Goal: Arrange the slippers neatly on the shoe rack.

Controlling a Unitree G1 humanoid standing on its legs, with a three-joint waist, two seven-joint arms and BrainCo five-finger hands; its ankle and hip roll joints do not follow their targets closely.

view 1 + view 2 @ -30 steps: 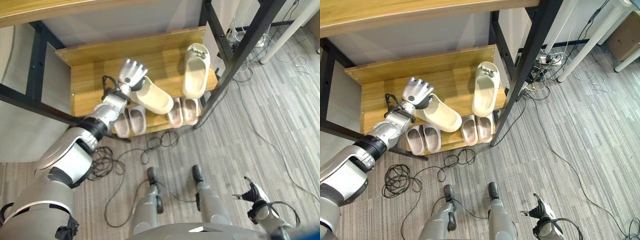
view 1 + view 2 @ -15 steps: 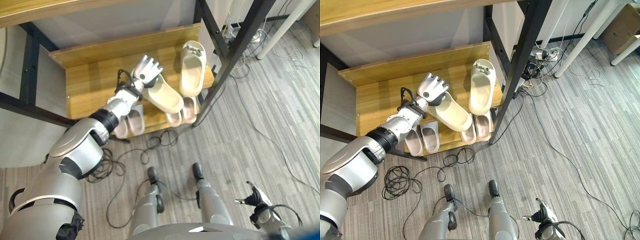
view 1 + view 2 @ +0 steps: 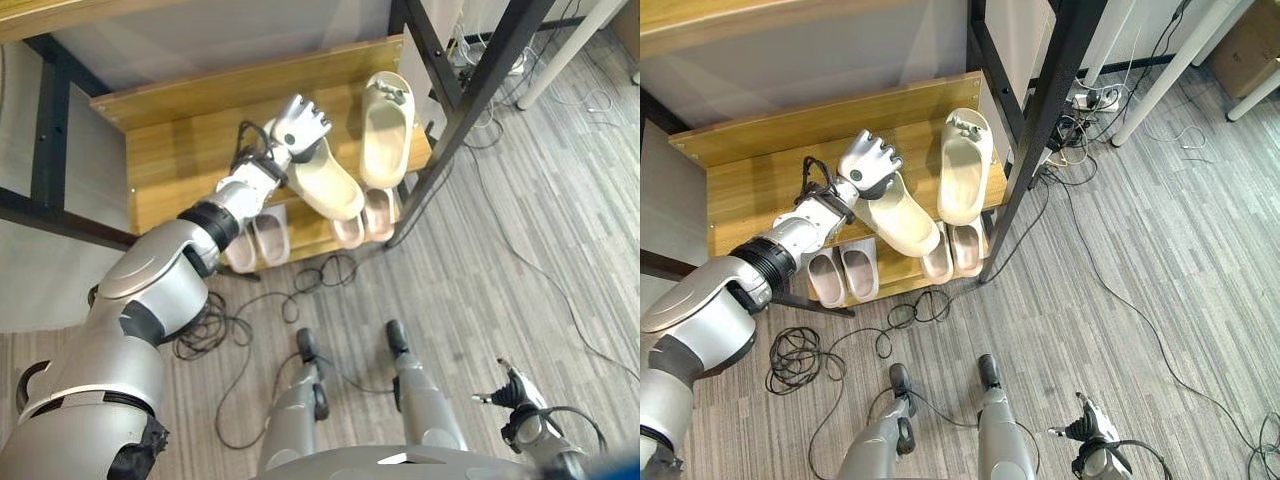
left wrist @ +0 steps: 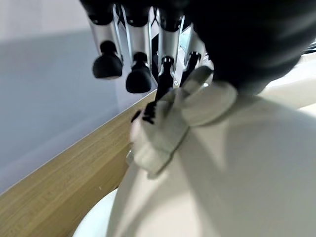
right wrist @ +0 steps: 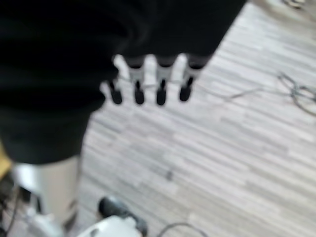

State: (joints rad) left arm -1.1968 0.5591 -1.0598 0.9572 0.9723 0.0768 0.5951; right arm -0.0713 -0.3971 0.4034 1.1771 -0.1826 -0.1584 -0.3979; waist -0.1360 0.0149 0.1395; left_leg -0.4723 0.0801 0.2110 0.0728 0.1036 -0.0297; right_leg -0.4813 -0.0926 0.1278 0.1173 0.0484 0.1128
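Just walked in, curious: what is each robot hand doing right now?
Left hand: shut on the cream slipper over the shoe rack.
Right hand: open, hanging above the floor, holding nothing.

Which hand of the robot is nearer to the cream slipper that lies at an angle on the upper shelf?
The left. The left hand grips the angled cream slipper at its back end. The right hand hangs low over the floor, far from the shoe rack.

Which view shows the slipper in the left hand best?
The right eye view: the whole cream slipper shows on the shoe rack, slanted, with the left hand curled on its back end. The left eye view shows nearly the same. The left wrist view gives a close part.
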